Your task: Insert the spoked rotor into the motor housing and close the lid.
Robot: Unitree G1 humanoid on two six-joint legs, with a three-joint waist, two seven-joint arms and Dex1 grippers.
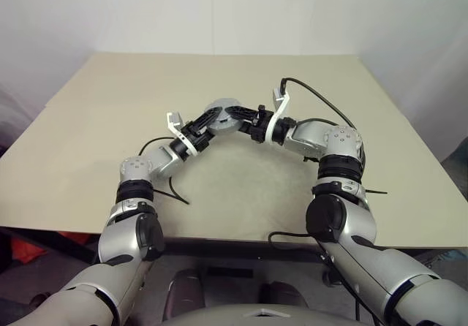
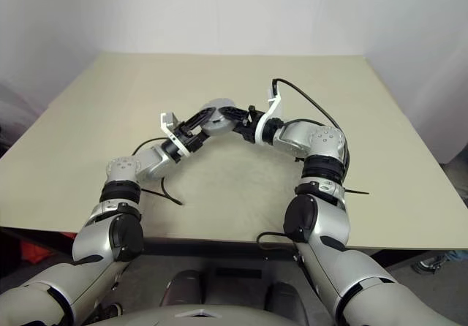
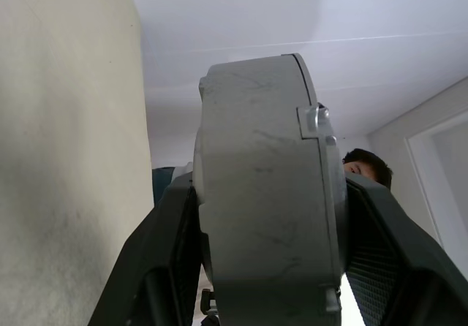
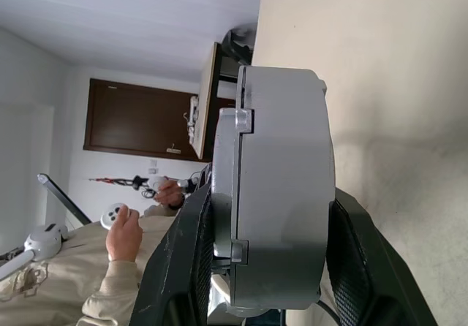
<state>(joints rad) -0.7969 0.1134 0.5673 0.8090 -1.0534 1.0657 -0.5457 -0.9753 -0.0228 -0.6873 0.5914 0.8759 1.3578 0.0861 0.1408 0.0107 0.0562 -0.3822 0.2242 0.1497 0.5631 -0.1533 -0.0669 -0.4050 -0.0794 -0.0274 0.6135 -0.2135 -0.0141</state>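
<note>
The motor housing, a thick round grey body, hangs flat above the middle of the beige table. My left gripper comes in from the left and is shut on it, with its black fingers against both flat faces. From the right, my right gripper is also shut on the motor housing, and its fingers clamp it the same way. The lid shows as a thinner grey plate flush on one face. The spoked rotor is hidden.
Black cables trail from both wrists over the table near its front edge. In the right wrist view a person's hands hold white controllers beyond the table, in front of a dark cabinet.
</note>
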